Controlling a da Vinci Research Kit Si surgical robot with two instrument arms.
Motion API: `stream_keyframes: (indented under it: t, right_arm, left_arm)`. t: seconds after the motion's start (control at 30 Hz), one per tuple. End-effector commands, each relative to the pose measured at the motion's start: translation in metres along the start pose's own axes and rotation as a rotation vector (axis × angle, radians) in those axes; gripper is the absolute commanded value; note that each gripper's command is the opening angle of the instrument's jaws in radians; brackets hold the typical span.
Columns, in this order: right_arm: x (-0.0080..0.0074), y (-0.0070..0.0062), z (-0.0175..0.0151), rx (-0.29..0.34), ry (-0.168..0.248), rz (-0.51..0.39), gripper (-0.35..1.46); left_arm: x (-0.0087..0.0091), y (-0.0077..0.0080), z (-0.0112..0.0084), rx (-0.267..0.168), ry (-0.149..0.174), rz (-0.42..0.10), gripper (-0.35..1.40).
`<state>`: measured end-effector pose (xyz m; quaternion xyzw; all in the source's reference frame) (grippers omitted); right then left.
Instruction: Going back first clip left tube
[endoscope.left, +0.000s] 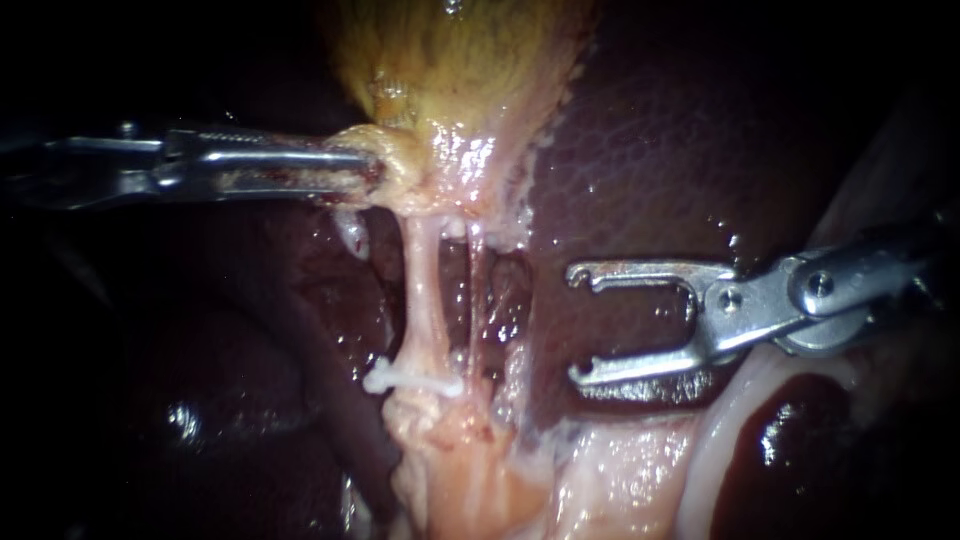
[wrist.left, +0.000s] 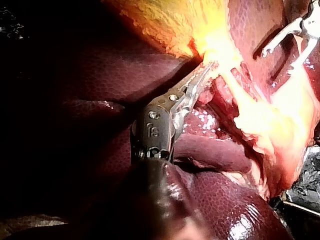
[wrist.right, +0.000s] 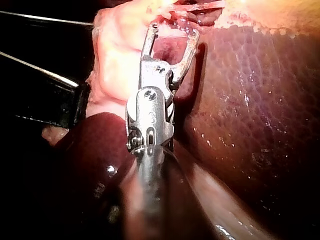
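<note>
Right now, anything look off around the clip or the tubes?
Nothing stands out. The clip sits crosswise on the left tube, which looks intact, as does the thinner right tube. My right instrument is open and empty beside them, over the liver. My left instrument grips the lower end of the gallbladder.

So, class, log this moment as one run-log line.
left instrument: jaws shut on gallbladder neck | right instrument: jaws open, empty, over liver | clip: across left tube

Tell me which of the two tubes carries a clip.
The left tube, the thicker, paler one: a white clip crosses its lower end. The thinner right tube beside it shows none.
</note>
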<state>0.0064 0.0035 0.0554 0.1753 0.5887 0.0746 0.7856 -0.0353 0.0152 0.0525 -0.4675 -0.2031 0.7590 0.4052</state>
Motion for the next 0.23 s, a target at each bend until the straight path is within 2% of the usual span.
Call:
stream_keyframes:
  t: [0.03,0.23]
  right_arm:
    - [0.0,0.0,0.0,0.0,0.0,-0.005,0.5]
    - [0.0005,-0.0003,0.0002,0.013,0.003,-0.01,0.5]
  left_arm:
    - [0.0,0.0,0.0,-0.003,0.001,0.002,-0.35]
    - [-0.0001,0.0,-0.0005,-0.006,-0.001,0.002,-0.35]
